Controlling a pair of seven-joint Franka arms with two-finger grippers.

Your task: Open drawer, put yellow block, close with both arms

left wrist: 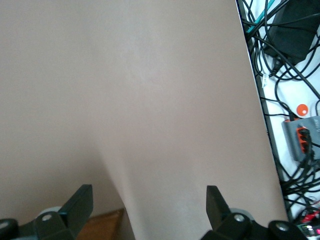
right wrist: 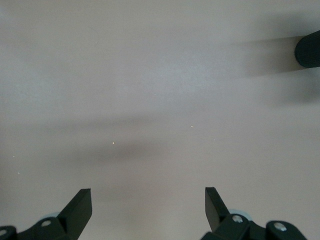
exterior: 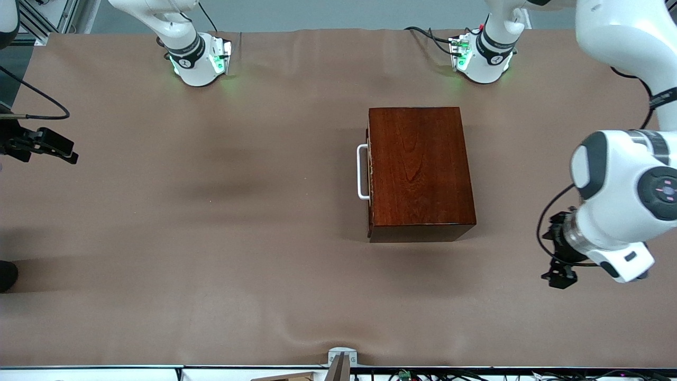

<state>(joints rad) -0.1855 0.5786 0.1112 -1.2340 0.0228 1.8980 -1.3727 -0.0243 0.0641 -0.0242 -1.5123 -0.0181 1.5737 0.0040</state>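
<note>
The right gripper (right wrist: 147,205) hangs with jaws wide and empty over bare cloth at its own end of the table. The left gripper (left wrist: 150,207), likewise spread and empty, hovers over cloth at the other end. Between them, nearer the left gripper, sits the box (exterior: 418,172), its drawer shut, handle (exterior: 362,172) facing the right gripper. No yellow block shows. No step remains.
</note>
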